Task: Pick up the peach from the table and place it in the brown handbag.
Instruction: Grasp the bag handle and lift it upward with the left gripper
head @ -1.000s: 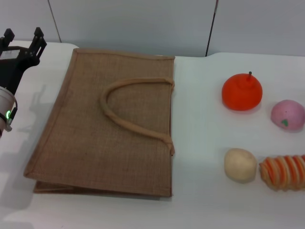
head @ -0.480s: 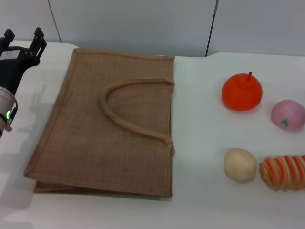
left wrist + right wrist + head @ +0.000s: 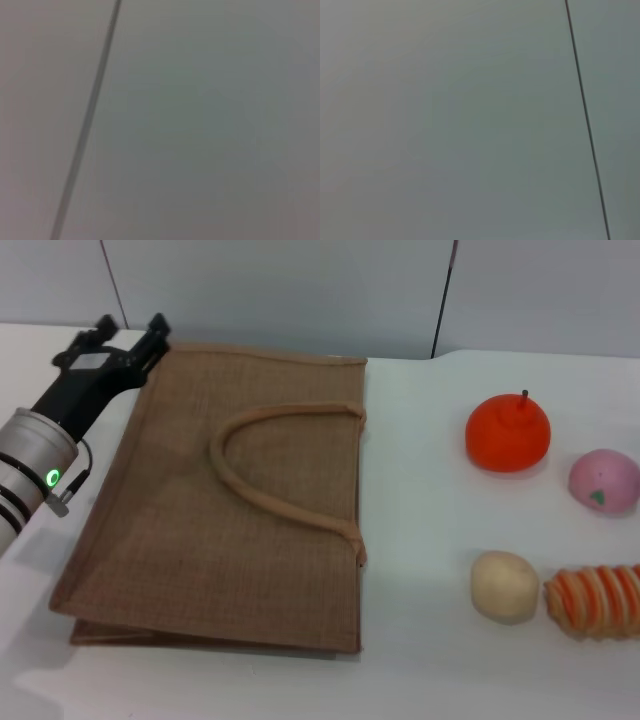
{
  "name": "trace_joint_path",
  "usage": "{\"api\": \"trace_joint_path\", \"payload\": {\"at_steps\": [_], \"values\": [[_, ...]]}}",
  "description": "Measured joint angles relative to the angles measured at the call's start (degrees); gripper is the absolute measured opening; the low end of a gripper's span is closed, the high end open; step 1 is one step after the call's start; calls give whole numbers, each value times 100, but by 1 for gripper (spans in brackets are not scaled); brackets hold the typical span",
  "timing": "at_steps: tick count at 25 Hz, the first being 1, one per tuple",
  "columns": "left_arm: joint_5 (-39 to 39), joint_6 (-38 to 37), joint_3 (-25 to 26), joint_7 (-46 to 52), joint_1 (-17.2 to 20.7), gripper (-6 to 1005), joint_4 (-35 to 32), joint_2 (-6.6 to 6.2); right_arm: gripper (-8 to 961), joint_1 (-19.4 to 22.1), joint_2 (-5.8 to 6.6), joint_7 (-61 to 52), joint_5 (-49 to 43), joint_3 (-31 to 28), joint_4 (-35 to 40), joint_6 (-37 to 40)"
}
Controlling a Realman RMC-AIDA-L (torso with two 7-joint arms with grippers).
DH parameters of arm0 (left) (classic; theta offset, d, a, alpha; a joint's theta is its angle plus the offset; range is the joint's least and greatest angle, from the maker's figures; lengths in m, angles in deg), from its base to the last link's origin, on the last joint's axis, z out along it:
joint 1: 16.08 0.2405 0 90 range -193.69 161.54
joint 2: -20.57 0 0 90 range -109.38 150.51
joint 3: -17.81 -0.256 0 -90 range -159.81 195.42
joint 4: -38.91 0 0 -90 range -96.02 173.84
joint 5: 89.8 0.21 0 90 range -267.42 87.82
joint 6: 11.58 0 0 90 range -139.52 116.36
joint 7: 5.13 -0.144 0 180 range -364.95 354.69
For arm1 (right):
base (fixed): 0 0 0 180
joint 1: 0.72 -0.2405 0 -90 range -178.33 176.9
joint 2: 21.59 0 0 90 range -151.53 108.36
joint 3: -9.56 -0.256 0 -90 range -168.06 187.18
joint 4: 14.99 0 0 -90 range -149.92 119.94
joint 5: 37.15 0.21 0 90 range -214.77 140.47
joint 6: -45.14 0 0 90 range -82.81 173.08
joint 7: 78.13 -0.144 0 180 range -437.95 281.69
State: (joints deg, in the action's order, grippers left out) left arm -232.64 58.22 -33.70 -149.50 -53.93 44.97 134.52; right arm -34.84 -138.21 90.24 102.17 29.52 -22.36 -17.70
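Note:
The brown handbag point(image 3: 230, 500) lies flat on the white table at the left and centre of the head view, its looped handles point(image 3: 270, 465) on top. The peach point(image 3: 604, 481), pale pink with a small green mark, sits at the far right edge of the table. My left gripper point(image 3: 130, 330) is open and empty, held above the handbag's far left corner. My right gripper is out of view. Both wrist views show only a grey wall with a dark seam.
An orange-red stemmed fruit point(image 3: 508, 433) sits to the left of the peach and a little farther back. A beige ball point(image 3: 504, 586) and an orange striped item point(image 3: 597, 600) lie nearer the table's front right. A grey wall point(image 3: 300, 290) stands behind the table.
My left arm has swung to the right, from the far left edge to above the handbag's far left corner. The handbag and fruits have not moved.

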Motion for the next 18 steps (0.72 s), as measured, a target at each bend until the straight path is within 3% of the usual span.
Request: {"api": "trace_joint_path", "payload": {"at_steps": [2, 4, 7, 10, 11, 12, 13, 14, 15, 17, 18], "values": [[613, 218, 0, 830, 2, 780, -5, -198, 749, 21, 0, 11, -1, -1, 11, 0], [889, 293, -1, 1216, 7, 780, -6, -293, 748, 45, 0, 15, -3, -1, 18, 0], [1645, 364, -2, 2321, -17, 780, -41, -607, 748, 62, 1, 6, -3, -1, 24, 0], [2712, 237, -20, 3762, -70, 780, -366, -899, 747, 65, 5, -5, -3, -1, 30, 0], [3068, 154, -21, 4224, -69, 780, -574, -941, 747, 66, 5, -7, -2, -1, 30, 0], [3401, 75, -22, 4652, -67, 780, -806, -969, 747, 66, 6, -8, -2, -1, 30, 0], [4288, -169, -23, 5724, -30, 780, -1514, -954, 747, 65, 6, -9, -3, -1, 30, 0], [4288, -169, -23, 5724, -30, 780, -1514, -954, 746, 65, 7, -9, -1, -1, 30, 0], [5344, -430, -27, 6837, 41, 780, -2391, -813, 746, 61, 7, -10, -2, -1, 30, -1], [5685, -501, -24, 7184, 64, 780, -2659, -753, 746, 57, 8, -10, -1, -1, 29, -1], [6245, -591, -22, 7750, 111, 779, -3114, -633, 746, 51, 8, -11, -2, -1, 28, -1]]}}
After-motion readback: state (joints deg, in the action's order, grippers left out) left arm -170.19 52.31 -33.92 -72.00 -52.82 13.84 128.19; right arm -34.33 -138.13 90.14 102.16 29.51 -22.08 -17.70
